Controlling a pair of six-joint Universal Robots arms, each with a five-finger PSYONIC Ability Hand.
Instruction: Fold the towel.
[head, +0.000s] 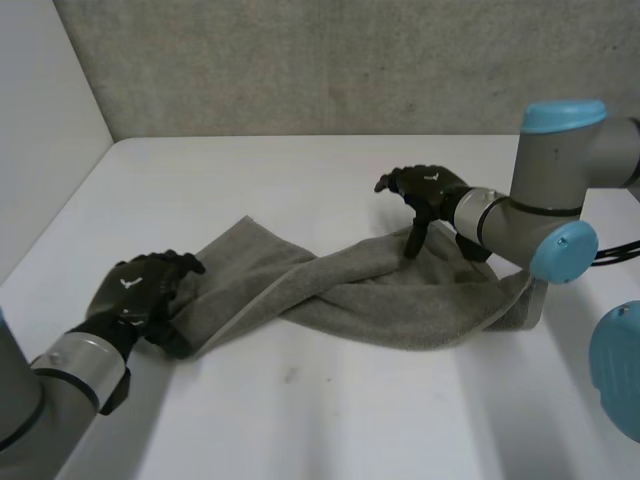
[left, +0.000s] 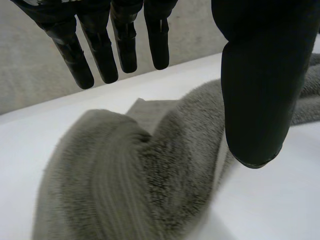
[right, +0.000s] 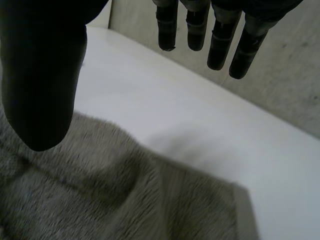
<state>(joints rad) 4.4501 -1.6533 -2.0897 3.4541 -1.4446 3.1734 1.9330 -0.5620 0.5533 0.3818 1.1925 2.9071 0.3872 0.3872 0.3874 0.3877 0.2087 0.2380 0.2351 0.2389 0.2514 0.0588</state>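
Observation:
A grey towel (head: 380, 300) lies twisted and bunched across the white table (head: 330, 410). My left hand (head: 140, 288) rests over the towel's left end. In the left wrist view the fingers (left: 102, 55) are straight and stand apart from the thumb (left: 255, 100), with a hump of towel (left: 125, 180) below the gap, not pinched. My right hand (head: 430, 190) hovers above the towel's far right part, thumb pointing down to the cloth. In its wrist view the thumb (right: 40, 75) and straight fingers (right: 220, 45) are spread over the towel (right: 100, 200), near a hemmed edge.
A grey wall (head: 300, 60) runs along the table's far edge and a pale panel (head: 40, 120) closes the left side. The right forearm (head: 540, 200) crosses above the towel's right end. Bare table lies in front of and behind the towel.

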